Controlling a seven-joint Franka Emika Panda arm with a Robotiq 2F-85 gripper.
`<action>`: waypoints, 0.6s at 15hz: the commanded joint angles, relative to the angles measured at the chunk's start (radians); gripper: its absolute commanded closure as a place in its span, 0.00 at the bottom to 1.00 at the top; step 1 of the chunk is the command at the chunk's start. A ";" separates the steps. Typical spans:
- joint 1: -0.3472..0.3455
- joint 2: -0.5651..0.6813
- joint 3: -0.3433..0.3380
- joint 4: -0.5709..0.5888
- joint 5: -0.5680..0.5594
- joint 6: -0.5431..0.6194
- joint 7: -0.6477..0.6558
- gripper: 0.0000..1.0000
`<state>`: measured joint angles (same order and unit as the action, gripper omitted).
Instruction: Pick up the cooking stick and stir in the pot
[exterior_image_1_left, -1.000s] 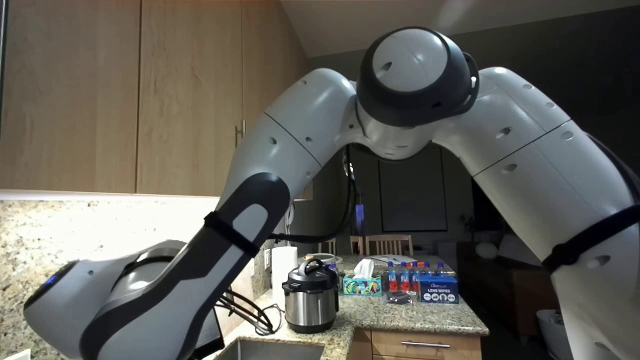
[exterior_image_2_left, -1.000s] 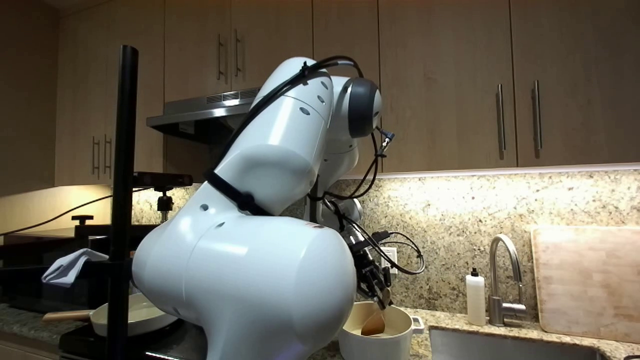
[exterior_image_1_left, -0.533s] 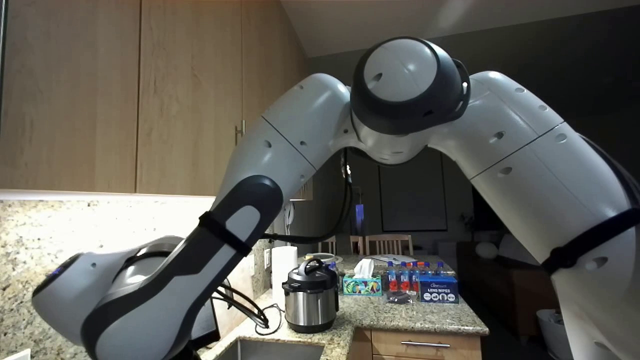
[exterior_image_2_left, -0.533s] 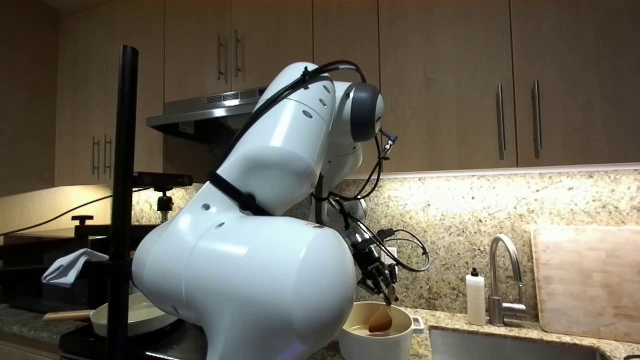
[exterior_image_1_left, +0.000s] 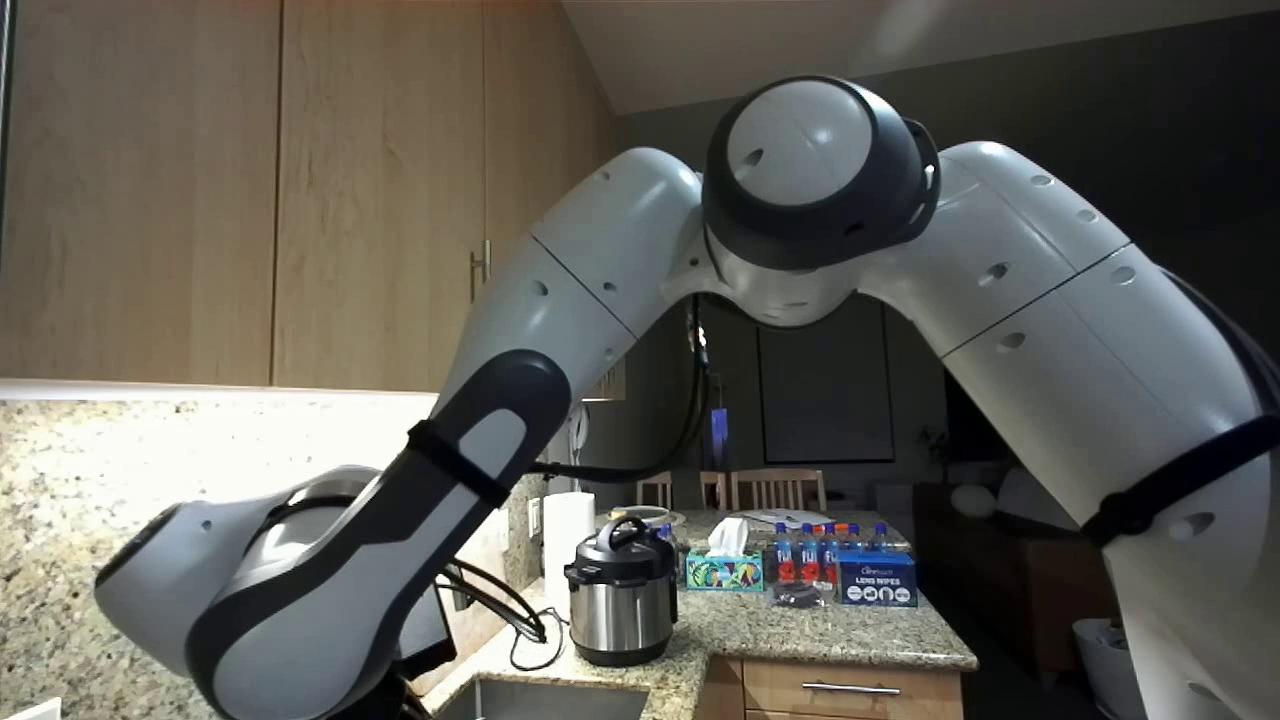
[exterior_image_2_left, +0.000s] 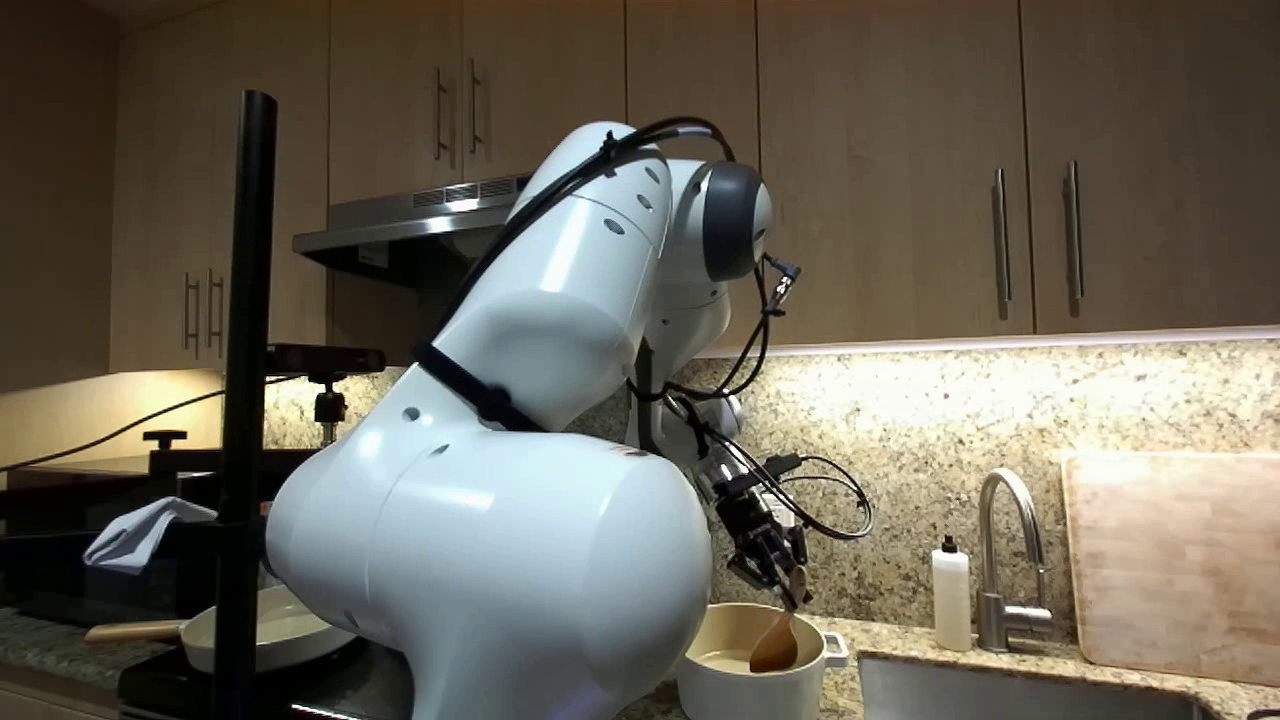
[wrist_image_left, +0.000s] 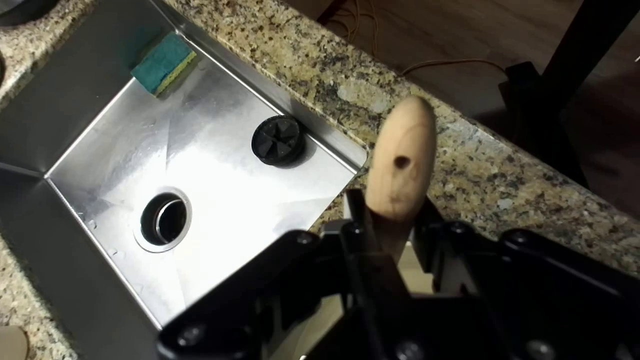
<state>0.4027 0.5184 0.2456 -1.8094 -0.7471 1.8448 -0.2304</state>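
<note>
The black hand (wrist_image_left: 392, 214) is squeezed tight on the brown wooden cooking stick (exterior_image_2_left: 776, 646). The stick leans, with its wide end inside the round cream pot (exterior_image_2_left: 750, 697) and its pale, rounded tip poking out past the hand. Just beside the pot, the shiny metal sink (wrist_image_left: 225, 215) has a green and yellow sponge (wrist_image_left: 162, 64) and a round black cap (wrist_image_left: 277, 140) in it.
</note>
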 joint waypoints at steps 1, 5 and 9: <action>-0.012 -0.036 0.017 -0.033 0.031 -0.049 -0.034 0.91; -0.004 -0.020 0.029 -0.028 0.081 -0.048 0.012 0.91; 0.007 0.012 0.035 0.005 0.126 -0.032 0.019 0.91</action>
<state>0.4082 0.5199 0.2710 -1.8138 -0.6543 1.8084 -0.2276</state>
